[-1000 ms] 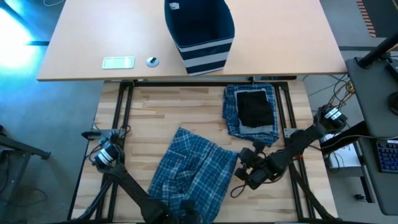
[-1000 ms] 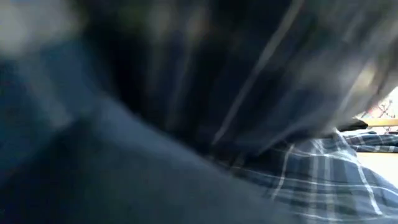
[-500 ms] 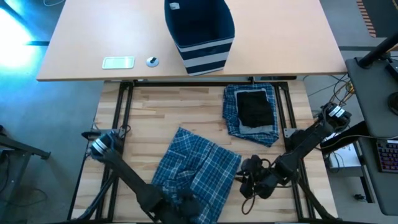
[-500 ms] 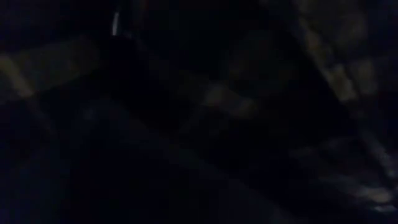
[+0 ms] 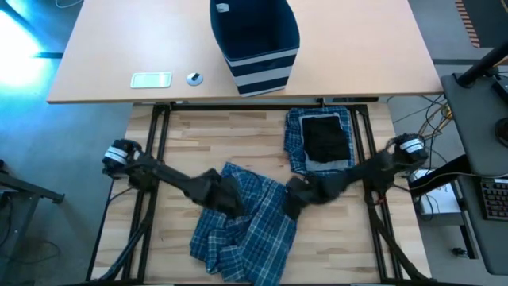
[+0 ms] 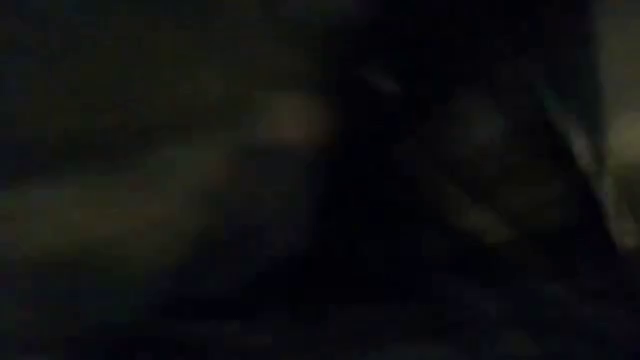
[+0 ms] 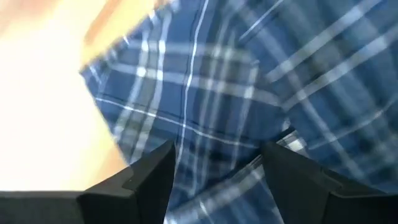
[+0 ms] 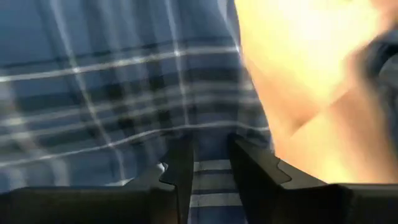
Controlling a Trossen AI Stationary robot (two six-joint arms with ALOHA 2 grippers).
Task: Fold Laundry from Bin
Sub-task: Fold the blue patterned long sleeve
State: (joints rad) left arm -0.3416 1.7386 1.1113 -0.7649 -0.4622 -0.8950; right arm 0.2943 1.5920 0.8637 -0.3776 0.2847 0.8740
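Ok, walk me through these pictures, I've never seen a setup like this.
Two dark robot arms work at a wooden table. One picture looks straight down from above; one sits at table height but shows only darkness; two come from cameras on the wrists. From above, the left gripper and right gripper both reach onto a crumpled blue plaid garment. The left wrist picture shows its jaws apart over the plaid; the right wrist picture shows a narrow gap with plaid cloth in it. Beyond lies a folded pile with a black piece on top. A navy striped bin stands on the far desk.
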